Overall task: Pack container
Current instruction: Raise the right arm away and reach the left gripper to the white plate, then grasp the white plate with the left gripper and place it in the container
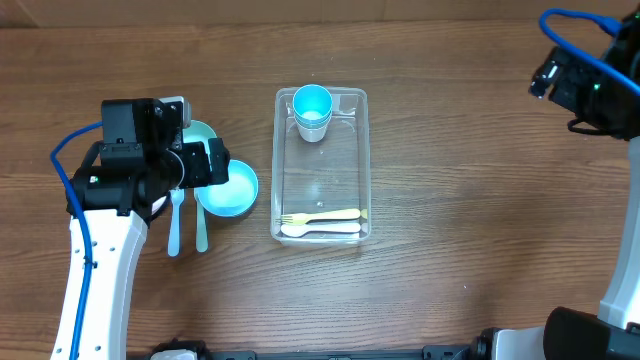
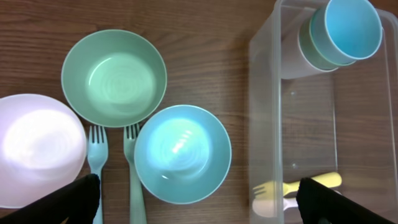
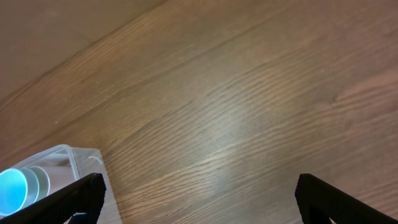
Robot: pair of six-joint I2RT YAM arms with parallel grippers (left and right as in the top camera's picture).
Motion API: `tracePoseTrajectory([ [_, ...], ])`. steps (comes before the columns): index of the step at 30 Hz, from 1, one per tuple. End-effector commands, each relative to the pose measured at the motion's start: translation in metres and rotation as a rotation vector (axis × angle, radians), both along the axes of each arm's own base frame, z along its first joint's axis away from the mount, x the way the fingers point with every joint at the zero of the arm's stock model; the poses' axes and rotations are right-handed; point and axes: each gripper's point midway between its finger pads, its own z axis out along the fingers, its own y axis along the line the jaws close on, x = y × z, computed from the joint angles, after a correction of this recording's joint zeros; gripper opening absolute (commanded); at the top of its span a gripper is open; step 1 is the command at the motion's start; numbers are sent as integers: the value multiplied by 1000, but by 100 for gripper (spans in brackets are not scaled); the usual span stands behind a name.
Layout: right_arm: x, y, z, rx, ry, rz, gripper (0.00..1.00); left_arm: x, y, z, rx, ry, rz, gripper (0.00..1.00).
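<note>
The clear container (image 1: 279, 160) stands mid-table. It holds stacked blue, green and pale pink cups (image 1: 312, 110) at its far end and a yellow fork (image 1: 330, 214) over a white spoon (image 1: 310, 230) at its near end. My left gripper (image 1: 205, 165) is open and empty, hovering over a blue bowl (image 1: 235, 192) left of the container. In the left wrist view its fingers (image 2: 199, 205) straddle the blue bowl (image 2: 182, 152), with the container (image 2: 267, 93) to the right. My right gripper (image 1: 560, 78) is open and empty at the far right, over bare wood (image 3: 199, 199).
A green bowl (image 2: 114, 76), a pale pink bowl (image 2: 34, 149) and two teal forks (image 2: 94, 168) (image 2: 134, 174) lie left of the blue bowl. The right wrist view shows only a corner of the container (image 3: 68, 158) and the cups (image 3: 18, 186).
</note>
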Motion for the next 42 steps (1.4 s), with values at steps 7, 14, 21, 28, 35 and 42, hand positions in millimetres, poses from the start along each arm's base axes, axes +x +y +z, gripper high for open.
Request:
tracePoseTrajectory([
  [7, -2, 1, 2, 38, -10, -17, 100, -1, 19, 31, -9, 11, 202, 100],
  [14, -2, 1, 2, 38, -10, -17, 100, -18, 93, 70, 78, 102, 527, 100],
  [21, -2, 1, 2, 38, -10, -17, 100, -38, 152, -30, -15, 520, 707, 84],
  [28, -2, 1, 2, 38, -10, -17, 100, -25, 174, -77, 7, 605, 712, 81],
  [35, -2, 1, 2, 38, -10, -16, 100, -17, 197, -111, 105, 580, 747, 82],
  [42, -2, 1, 2, 38, -10, -17, 100, -23, 193, -167, 119, 555, 709, 74],
])
